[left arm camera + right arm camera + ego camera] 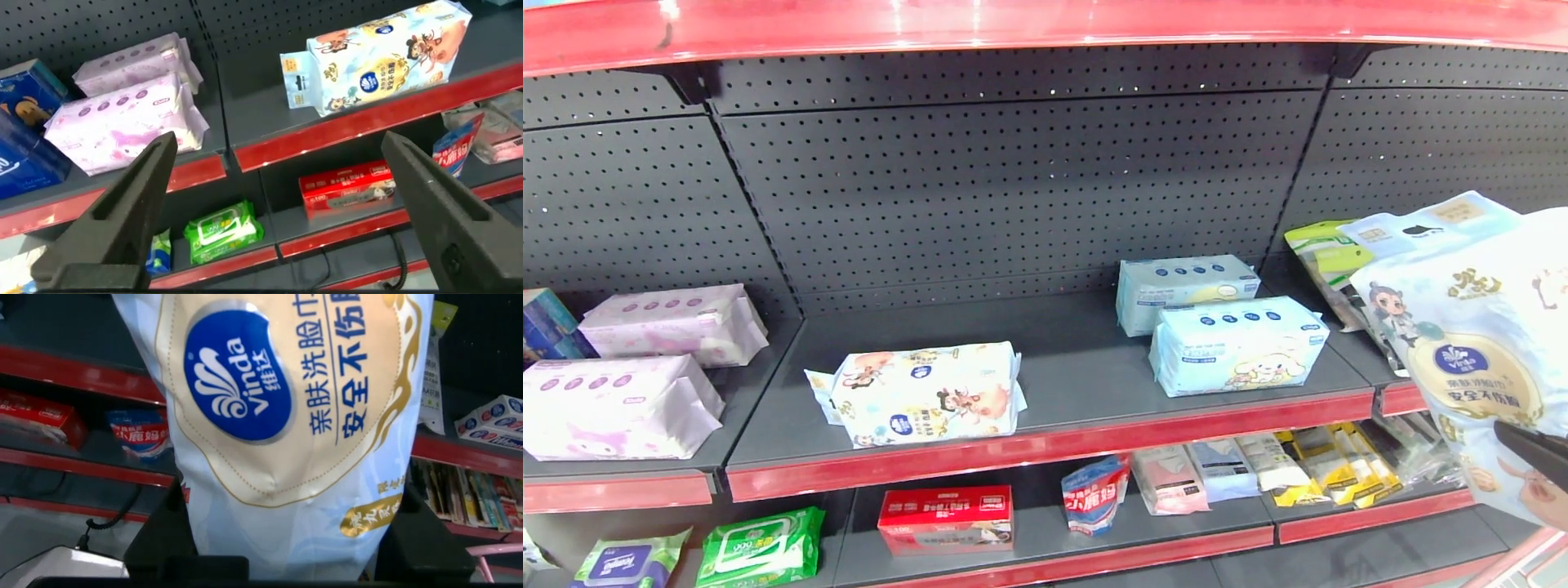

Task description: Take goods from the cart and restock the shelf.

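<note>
My right gripper (290,543) is shut on the lower end of a large white and gold bag (294,416). The bag (1478,351) hangs at the right, in front of the shelf's right section, with one dark finger (1535,447) on it. On the middle shelf board (1062,351) lie a cartoon-printed tissue pack (923,392) and two light blue packs (1237,343). My left gripper (278,143) is open with nothing between its fingers. It is held off the shelf front, below the pink packs (122,122) and the cartoon pack (376,57).
Two pink packs (613,404) lie on the left section. The lower shelf holds a red box (945,516), green wipes (761,545), a blue pouch (1094,492) and several flat sachets (1258,469). A red shelf edge (1013,24) overhangs. Bare board shows between the cartoon and blue packs.
</note>
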`<state>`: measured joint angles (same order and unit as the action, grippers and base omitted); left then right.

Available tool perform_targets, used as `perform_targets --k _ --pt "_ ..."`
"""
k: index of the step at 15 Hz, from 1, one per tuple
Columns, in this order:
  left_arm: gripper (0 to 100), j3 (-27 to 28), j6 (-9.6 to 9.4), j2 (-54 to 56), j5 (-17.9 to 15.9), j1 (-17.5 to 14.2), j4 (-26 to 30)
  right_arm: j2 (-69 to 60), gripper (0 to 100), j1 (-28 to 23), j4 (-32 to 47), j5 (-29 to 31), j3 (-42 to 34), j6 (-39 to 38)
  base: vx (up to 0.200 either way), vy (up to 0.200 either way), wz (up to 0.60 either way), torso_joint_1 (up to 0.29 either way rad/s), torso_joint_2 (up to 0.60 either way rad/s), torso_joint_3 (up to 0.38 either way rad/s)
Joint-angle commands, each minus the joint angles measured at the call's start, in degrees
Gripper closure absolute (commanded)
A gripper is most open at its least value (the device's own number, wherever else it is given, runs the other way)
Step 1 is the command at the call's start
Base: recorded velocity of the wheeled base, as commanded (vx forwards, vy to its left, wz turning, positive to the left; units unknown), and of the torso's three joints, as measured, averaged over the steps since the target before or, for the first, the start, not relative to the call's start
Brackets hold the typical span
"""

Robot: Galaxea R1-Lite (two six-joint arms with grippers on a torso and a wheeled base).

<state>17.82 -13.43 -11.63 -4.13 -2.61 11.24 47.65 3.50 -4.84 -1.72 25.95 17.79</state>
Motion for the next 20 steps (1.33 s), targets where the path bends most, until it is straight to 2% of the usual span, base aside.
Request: perform_targets --k 1,7,12,15,17,18,20 --pt "0 0.0 -0.01 -0.3 0.0 0.0 0.0 -0.1 100 0.0 -0.1 0.0 -0.3 0.0 0.0 0.0 0.6 0.002 0.0 0.002" --pt "0 -0.1 -0.01 -0.1 0.0 0.0 0.0 0.0 100 0.0 -0.1 0.0 -0.3 0.0 0.0 0.0 0.6 0.004 0.0 0.001" --pt "0 -3.5 -0.01 3.1 -0.1 0.0 0.0 0.8 100 0.2 -0.2 0.0 1.2 0.1 0.0 0.0 0.0 0.0 0.0 0.0" --pt "0 -7.3 -0.01 6.4 -1.4 0.2 0.2 3.0 100 0.4 0.4 -4.3 4.9 0.2 0.0 0.0 0.0 0.0 0.0 0.0" --pt "0 -9.3 0.16 7.8 -1.7 0.3 -0.1 5.4 100 0.4 0.4 -5.0 7.3 0.6 0.0 0.0 0.0 0.0 0.0 0.0" --pt "0 -11.4 1.22 7.9 -3.8 0.3 -1.1 9.2 100 0.5 0.4 -5.8 10.1 1.1 0.0 0.0 0.0 0.0 0.0 0.0" --pt "0 -12.0 3.33 7.9 -5.2 0.3 -1.7 12.1 100 0.5 0.3 -6.6 11.5 2.2 0.0 0.0 0.0 0.0 0.0 0.0"
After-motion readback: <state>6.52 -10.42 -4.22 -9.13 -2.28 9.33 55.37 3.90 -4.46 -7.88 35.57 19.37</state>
